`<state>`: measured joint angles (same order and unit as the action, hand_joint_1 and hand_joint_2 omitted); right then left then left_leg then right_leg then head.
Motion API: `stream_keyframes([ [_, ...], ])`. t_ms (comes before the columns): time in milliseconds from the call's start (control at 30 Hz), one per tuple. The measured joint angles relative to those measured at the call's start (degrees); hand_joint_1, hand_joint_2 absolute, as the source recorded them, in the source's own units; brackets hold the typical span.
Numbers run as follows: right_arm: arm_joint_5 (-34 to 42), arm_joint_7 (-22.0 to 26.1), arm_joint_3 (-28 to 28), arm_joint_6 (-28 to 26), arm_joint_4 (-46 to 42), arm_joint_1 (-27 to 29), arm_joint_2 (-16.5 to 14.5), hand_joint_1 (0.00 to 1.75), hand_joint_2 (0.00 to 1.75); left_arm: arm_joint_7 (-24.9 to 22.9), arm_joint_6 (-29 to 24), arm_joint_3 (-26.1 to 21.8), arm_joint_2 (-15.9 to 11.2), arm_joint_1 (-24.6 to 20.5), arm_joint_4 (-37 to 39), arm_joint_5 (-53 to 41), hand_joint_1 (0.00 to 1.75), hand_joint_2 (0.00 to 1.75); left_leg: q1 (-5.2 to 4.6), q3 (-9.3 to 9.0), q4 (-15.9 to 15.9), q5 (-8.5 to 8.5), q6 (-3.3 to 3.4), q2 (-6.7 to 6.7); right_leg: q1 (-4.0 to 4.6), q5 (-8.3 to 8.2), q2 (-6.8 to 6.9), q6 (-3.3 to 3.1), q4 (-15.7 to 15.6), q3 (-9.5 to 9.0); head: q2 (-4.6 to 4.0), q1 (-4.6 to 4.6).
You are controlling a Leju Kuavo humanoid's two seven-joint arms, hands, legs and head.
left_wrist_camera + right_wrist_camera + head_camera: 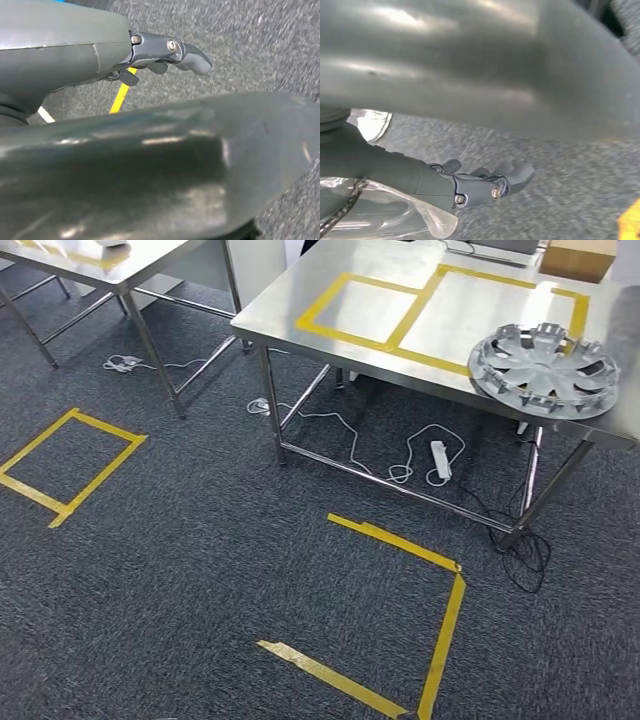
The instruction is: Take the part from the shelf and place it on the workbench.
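Part: silver spoked plastic wheel cover (545,370) lay on steel worktop (362,350), right | left hand (166,52), right hand (486,182): fingers straight, holding nothing | advice: confirm seating inside yellow tape.

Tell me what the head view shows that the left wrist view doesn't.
Head view: a silver spoked wheel cover lying on a steel workbench marked with yellow tape, a brown cardboard box, and a white power strip on the floor.
Left wrist view: the left hand, holding nothing.
Both: dark grey carpet with yellow tape lines.
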<state>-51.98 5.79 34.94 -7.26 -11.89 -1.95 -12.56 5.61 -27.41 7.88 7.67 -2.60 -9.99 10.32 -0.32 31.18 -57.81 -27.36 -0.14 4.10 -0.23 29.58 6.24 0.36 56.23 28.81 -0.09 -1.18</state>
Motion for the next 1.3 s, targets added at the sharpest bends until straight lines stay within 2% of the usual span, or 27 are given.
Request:
stream_keyframes([
  [33, 1.01, 0.51, 0.21, -0.05, 0.0, -0.04, -0.07, 0.0, 0.0, -0.17, -0.32, 0.21, -0.01, -0.03, 0.0, -0.25, 0.0, 0.0, -0.25, 0.05, 0.39, -0.22, 0.38, 0.08, 0.12, 0.05, 0.59, 0.25, 0.04, 0.0, 0.0, -0.02],
  [67, 1.73, 0.85, 0.44, -0.09, 0.0, -0.12, -0.14, 0.0, 0.0, -0.3, -0.56, 0.36, -0.03, 0.04, 0.0, -0.33, 0.0, 0.0, -0.27, 0.29, 0.47, -0.09, 0.79, -0.55, 0.12, 0.08, 1.19, 0.52, 0.05, -0.08, 0.0, -0.06],
  [100, 2.18, 1.08, 0.64, -0.12, -0.01, -0.22, -0.2, 0.0, 0.0, -0.4, -0.72, 0.47, -0.03, 0.16, 0.0, -0.37, 0.0, 0.0, -0.2, 0.39, 0.58, 0.06, 1.18, -1.17, 0.03, 0.31, 1.04, 0.87, 0.15, -0.03, 0.0, -0.07],
  [167, 2.54, 1.32, 0.9, -0.15, -0.01, -0.3, -0.32, 0.0, 0.0, -0.52, -0.92, 0.67, -0.03, 0.28, 0.0, -0.38, 0.0, 0.0, 0.05, 0.5, 0.88, 0.49, 2.01, -2.38, -0.2, 2.23, -1.76, 1.46, 2.43, 1.0, 0.0, -0.31],
  [233, 2.64, 1.4, 1.13, -0.14, 0.0, -0.16, -0.36, 0.0, 0.0, -0.55, -0.99, 0.85, 0.05, 0.11, 0.0, -0.4, 0.0, 0.0, 0.13, 0.8, 0.96, 0.83, 2.56, -3.66, -0.35, 6.1, -5.17, 1.69, 9.4, 4.21, 0.0, -0.6],
  [267, 2.66, 1.4, 1.23, -0.14, 0.0, -0.08, -0.36, 0.0, 0.0, -0.54, -0.98, 0.88, 0.09, 0.05, 0.0, -0.41, 0.0, 0.0, 0.07, 0.97, 0.95, 0.93, 2.69, -4.39, -0.36, 7.7, -5.77, 1.69, 13.4, 6.11, 0.0, -0.63],
  [300, 2.67, 1.4, 1.33, -0.14, 0.0, -0.01, -0.36, 0.0, 0.0, -0.53, -0.98, 0.89, 0.11, 0.05, 0.0, -0.41, 0.0, 0.0, 0.01, 1.07, 0.93, 1.0, 2.75, -5.17, -0.35, 8.4, -6.01, 1.67, 16.26, 7.53, 0.0, -0.63],
  [333, 2.68, 1.4, 1.41, -0.15, 0.0, 0.03, -0.36, 0.0, 0.0, -0.53, -0.98, 0.9, 0.11, 0.12, 0.0, -0.41, 0.0, 0.0, -0.04, 1.11, 0.89, 1.06, 2.75, -5.95, -0.34, 7.85, -6.11, 1.59, 16.89, 7.97, 0.0, -0.65],
  [367, 2.69, 1.4, 1.47, -0.15, 0.0, 0.04, -0.36, 0.0, 0.0, -0.53, -0.97, 0.9, 0.1, 0.19, 0.0, -0.4, 0.0, 0.0, -0.06, 1.1, 0.85, 1.11, 2.7, -6.79, -0.35, 6.17, -6.27, 1.48, 15.13, 7.27, 0.0, -0.63],
  [400, 2.69, 1.41, 1.54, -0.15, 0.0, 0.03, -0.36, 0.0, 0.0, -0.53, -0.97, 0.91, 0.12, 0.22, 0.0, -0.4, 0.0, 0.0, -0.06, 1.08, 0.77, 1.15, 2.63, -7.63, -0.39, 3.75, -6.85, 1.33, 11.25, 5.53, 0.0, -0.65],
  [467, 2.7, 1.41, 1.73, -0.15, 0.02, 0.0, -0.37, 0.0, 0.0, -0.53, -0.96, 0.93, 0.17, 0.12, 0.0, -0.4, 0.0, 0.0, -0.09, 1.31, 0.46, 1.25, 2.29, -9.15, -0.63, 0.72, -9.45, 1.1, 3.53, 1.98, 0.01, -0.62],
  [533, 2.96, 1.45, 1.89, -0.14, 0.04, -0.02, -0.39, 0.0, 0.0, -0.53, -0.98, 0.99, 0.19, 0.0, 0.0, -0.39, 0.0, 0.0, 0.02, 1.92, 0.16, 1.49, 1.64, -10.39, -0.68, 0.46, -10.99, 0.97, 0.74, 0.58, 0.01, -0.57],
  [600, 3.31, 1.26, 2.07, -0.11, 0.05, -0.03, -0.45, 0.0, 0.0, -0.53, -1.0, 1.04, 0.15, 0.15, 0.0, -0.31, 0.0, 0.0, 0.27, 2.42, -0.01, 1.73, 0.93, -11.3, -0.58, 0.19, -9.89, 0.57, 0.53, 0.39, 0.01, -0.59],
  [667, 2.79, 0.23, 2.2, -0.05, 0.06, 0.0, -0.54, 0.0, 0.0, -0.55, -0.93, 1.05, 0.16, 0.31, 0.0, -0.08, 0.0, 0.0, 0.21, 3.33, -1.91, 0.42, 0.31, -9.24, -0.68, -0.08, -8.36, -0.07, 0.26, 0.26, 0.0, -0.41],
  [733, 1.53, -1.44, 2.18, 0.1, 0.1, 0.16, -0.58, 0.0, 0.0, -0.58, -0.72, 1.05, 0.2, 0.2, 0.0, 0.2, 0.0, 0.0, 0.21, 6.09, -8.22, -3.24, -0.27, -5.95, -0.62, -0.08, -6.5, -0.54, 0.12, 0.18, 0.0, -0.08],
  [800, 0.73, -2.59, 2.15, 0.24, 0.15, 0.36, -0.58, 0.0, 0.0, -0.61, -0.52, 1.05, 0.2, 0.15, 0.0, 0.36, 0.0, 0.0, 0.55, 9.22, -15.47, -6.34, -0.73, -4.88, -0.48, 0.06, -4.52, -0.7, 0.15, 0.2, 0.0, 0.05],
  [833, 0.58, -2.85, 2.15, 0.26, 0.16, 0.41, -0.58, 0.0, 0.0, -0.61, -0.47, 1.05, 0.2, 0.22, 0.0, 0.38, 0.0, 0.0, 0.71, 9.67, -16.83, -6.46, -0.88, -4.71, -0.46, 0.13, -3.62, -0.68, 0.17, 0.19, 0.0, 0.05],
  [867, 0.49, -2.97, 2.15, 0.27, 0.17, 0.39, -0.58, 0.0, 0.0, -0.62, -0.44, 1.05, 0.2, 0.33, 0.0, 0.41, 0.0, 0.0, 0.83, 8.9, -15.68, -5.4, -0.95, -4.49, -0.45, 0.2, -2.8, -0.61, 0.18, 0.12, 0.0, 0.07],
  [900, 0.43, -3.04, 2.14, 0.27, 0.17, 0.34, -0.58, 0.0, 0.0, -0.62, -0.42, 1.05, 0.2, 0.4, 0.0, 0.43, 0.0, 0.0, 0.89, 7.08, -12.43, -3.59, -0.93, -3.97, -0.45, 0.31, -2.08, -0.49, 0.18, -0.02, 0.0, 0.07],
  [967, 0.36, -3.13, 2.09, 0.28, 0.17, 0.27, -0.58, 0.0, 0.0, -0.62, -0.41, 1.05, 0.19, 0.32, 0.0, 0.43, 0.0, 0.0, 0.57, 2.77, -4.29, -0.57, -0.55, -1.06, -0.25, 0.64, -0.74, -0.05, 0.23, -0.26, 0.0, 0.11],
  [1033, 0.36, -3.17, 2.04, 0.28, 0.17, 0.25, -0.58, 0.0, 0.0, -0.62, -0.41, 1.05, 0.22, 0.1, 0.0, 0.43, 0.0, 0.0, 0.08, 1.01, -0.5, -0.09, 0.1, 0.94, 0.1, 1.06, 0.49, 0.56, 0.24, -0.36, 0.0, -0.02],
  [1100, 0.35, -3.19, 1.96, 0.28, 0.17, 0.14, -0.58, 0.0, 0.0, -0.62, -0.41, 1.05, 0.25, 0.17, 0.0, 0.43, 0.0, 0.0, -0.11, 1.13, -0.21, -0.2, 0.79, -0.07, 0.19, 1.36, 1.81, 1.16, 0.1, -0.84, 0.0, -0.18],
  [1133, 0.34, -3.18, 1.9, 0.28, 0.17, 0.07, -0.58, 0.0, 0.0, -0.62, -0.41, 1.05, 0.25, 0.29, 0.0, 0.44, 0.0, 0.0, -0.06, 1.12, -0.05, -0.07, 1.17, -0.77, 0.09, 1.76, 1.43, 1.47, 0.34, -0.93, 0.0, -0.23],
  [1200, 1.3, -2.78, 1.96, 0.45, 0.17, 0.05, -0.58, 0.0, 0.0, -0.7, -0.52, 1.05, 0.26, 0.33, 0.0, 0.26, 0.0, 0.0, 0.16, 1.07, 0.27, 0.29, 1.94, -2.25, -0.19, 4.14, -1.77, 1.92, 3.79, 0.47, 0.0, -0.48],
  [1233, 2.58, -2.3, 2.26, 0.56, 0.17, 0.11, -0.57, 0.0, 0.0, -0.76, -0.74, 1.08, 0.29, 0.29, 0.0, 0.03, 0.0, 0.0, 0.23, 1.16, 0.31, 0.39, 2.2, -3.0, -0.3, 6.03, -3.92, 2.0, 7.32, 2.17, 0.0, -0.64],
  [1267, 4.46, -1.62, 2.88, 0.65, 0.17, 0.17, -0.55, 0.0, 0.0, -0.82, -1.18, 1.14, 0.33, 0.22, 0.0, -0.33, 0.0, 0.0, 0.2, 1.24, 0.3, 0.42, 2.35, -3.81, -0.34, 7.88, -5.25, 2.0, 11.52, 4.23, 0.0, -0.77],
  [1300, 6.18, -1.0, 3.79, 0.62, 0.17, 0.19, -0.51, 0.0, 0.0, -0.9, -1.77, 1.21, 0.38, 0.21, 0.0, -0.77, 0.0, 0.0, 0.14, 1.28, 0.29, 0.43, 2.4, -4.69, -0.33, 9.06, -5.87, 1.97, 15.2, 6.2, 0.0, -0.79],
])
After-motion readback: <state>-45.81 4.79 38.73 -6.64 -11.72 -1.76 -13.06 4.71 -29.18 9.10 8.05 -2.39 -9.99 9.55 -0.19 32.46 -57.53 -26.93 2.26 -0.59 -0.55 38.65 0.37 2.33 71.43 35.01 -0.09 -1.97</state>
